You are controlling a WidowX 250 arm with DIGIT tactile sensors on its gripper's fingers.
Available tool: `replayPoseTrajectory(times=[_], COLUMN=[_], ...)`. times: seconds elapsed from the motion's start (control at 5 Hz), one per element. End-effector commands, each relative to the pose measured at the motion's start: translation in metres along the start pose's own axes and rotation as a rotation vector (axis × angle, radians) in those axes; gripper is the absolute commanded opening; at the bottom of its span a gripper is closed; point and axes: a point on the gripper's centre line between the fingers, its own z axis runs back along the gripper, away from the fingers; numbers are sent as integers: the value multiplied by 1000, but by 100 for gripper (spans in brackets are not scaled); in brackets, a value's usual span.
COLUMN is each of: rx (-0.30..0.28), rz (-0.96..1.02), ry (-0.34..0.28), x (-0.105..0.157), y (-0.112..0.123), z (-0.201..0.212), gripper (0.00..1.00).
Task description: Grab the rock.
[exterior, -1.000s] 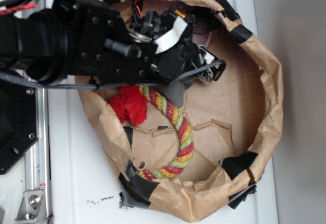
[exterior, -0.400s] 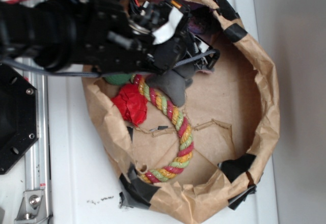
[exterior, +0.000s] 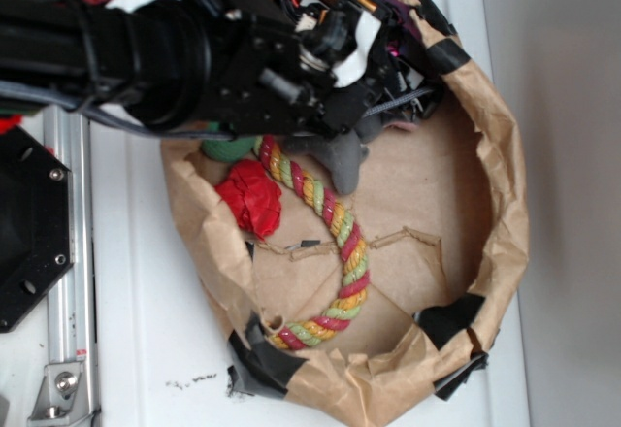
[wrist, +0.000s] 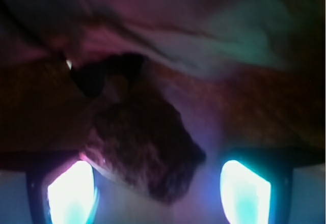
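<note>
In the wrist view the rock (wrist: 142, 142), a rough dark brown lump, lies between my two lit fingers (wrist: 71, 191), close to the left one and with a gap to the right one. My gripper (wrist: 158, 191) is open around it. In the exterior view the gripper (exterior: 403, 82) is down at the far top of the brown paper bowl (exterior: 509, 204), and the arm hides the rock there.
Inside the bowl lie a grey plush toy (exterior: 340, 155), a green ball (exterior: 225, 147), a red wrinkly wad (exterior: 250, 199) and a striped rope ring (exterior: 342, 247). The bowl's crumpled wall rises right behind the gripper. A metal rail (exterior: 68, 281) runs along the left.
The arm has shifted upward toward the bowl's far rim, uncovering the green ball and more of the grey plush toy.
</note>
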Motion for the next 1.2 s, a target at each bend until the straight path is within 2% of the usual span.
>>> replayPoseTrajectory(times=[0.0, 0.2, 0.4, 0.6, 0.8, 1.0], rx=[28, 46, 37, 37, -36, -150], rz=[20, 27, 35, 17, -118, -332], ry=[-33, -34, -41, -40, 27, 246], x=[3, 8, 9, 10, 9, 12], y=[4, 9, 12, 10, 7, 5], z=[-9, -15, -14, -9, 18, 72], gripper=[100, 100, 0, 0, 0, 0])
